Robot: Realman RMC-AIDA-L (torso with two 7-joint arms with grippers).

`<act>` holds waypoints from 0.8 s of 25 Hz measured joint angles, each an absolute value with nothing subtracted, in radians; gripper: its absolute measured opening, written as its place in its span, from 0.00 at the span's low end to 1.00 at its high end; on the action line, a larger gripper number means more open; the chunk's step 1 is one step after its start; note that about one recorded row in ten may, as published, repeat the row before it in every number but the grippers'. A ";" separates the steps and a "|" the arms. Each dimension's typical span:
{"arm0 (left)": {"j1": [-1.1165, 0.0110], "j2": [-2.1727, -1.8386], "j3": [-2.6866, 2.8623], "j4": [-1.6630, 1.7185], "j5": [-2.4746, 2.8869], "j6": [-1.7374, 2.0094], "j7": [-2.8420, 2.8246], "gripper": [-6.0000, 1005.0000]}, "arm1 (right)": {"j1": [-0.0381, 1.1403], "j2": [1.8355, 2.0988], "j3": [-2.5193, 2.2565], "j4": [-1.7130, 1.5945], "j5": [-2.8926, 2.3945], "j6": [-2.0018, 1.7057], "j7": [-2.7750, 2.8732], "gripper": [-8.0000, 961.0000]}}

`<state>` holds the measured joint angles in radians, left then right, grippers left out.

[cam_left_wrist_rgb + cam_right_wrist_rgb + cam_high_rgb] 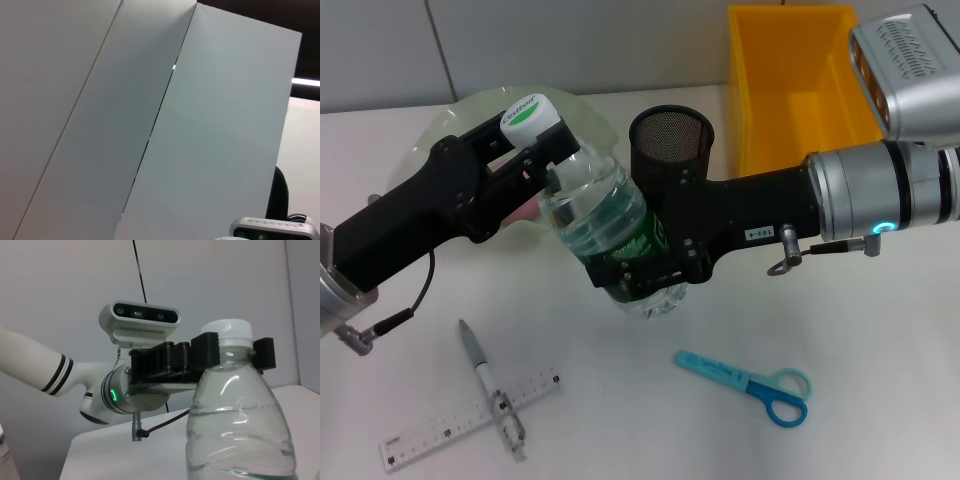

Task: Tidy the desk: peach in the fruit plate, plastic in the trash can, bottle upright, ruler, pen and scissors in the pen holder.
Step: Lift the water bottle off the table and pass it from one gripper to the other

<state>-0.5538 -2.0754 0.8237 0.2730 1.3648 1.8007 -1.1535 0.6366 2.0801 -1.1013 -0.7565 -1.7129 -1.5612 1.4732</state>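
A clear water bottle [605,205] with a green label and a white and green cap [527,112] hangs tilted above the table, between both arms. My right gripper [635,270] is shut around its lower body. My left gripper [555,160] is shut on the neck just under the cap; in the right wrist view its fingers [210,347] flank the bottle [240,415]. A pink patch [526,210], probably the peach, shows on the clear fruit plate [575,110] under the left arm. The pen [485,380] lies across the ruler [440,428] at front left. Blue scissors [750,382] lie at front right. The plastic is out of view.
The black mesh pen holder [672,140] stands behind the bottle, close to the right arm. A yellow bin [800,80] sits at the back right. The left wrist view shows mostly grey wall panels [150,120].
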 joint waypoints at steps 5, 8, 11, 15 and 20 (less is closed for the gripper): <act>-0.554 -2.075 0.824 0.273 1.363 1.802 -1.155 0.45 | 0.638 2.080 -1.103 -0.758 -1.713 -1.560 1.475 0.80; -0.554 -2.075 0.824 0.273 1.363 1.802 -1.155 0.45 | 0.641 2.080 -1.107 -0.760 -1.716 -1.559 1.477 0.80; -0.554 -2.075 0.824 0.273 1.364 1.802 -1.155 0.45 | 0.642 2.080 -1.113 -0.761 -1.717 -1.556 1.478 0.80; -0.554 -2.075 0.824 0.273 1.364 1.802 -1.155 0.45 | 0.641 2.080 -1.116 -0.761 -1.717 -1.553 1.479 0.80; -0.554 -2.075 0.824 0.273 1.364 1.803 -1.156 0.45 | 0.640 2.080 -1.118 -0.761 -1.718 -1.551 1.479 0.80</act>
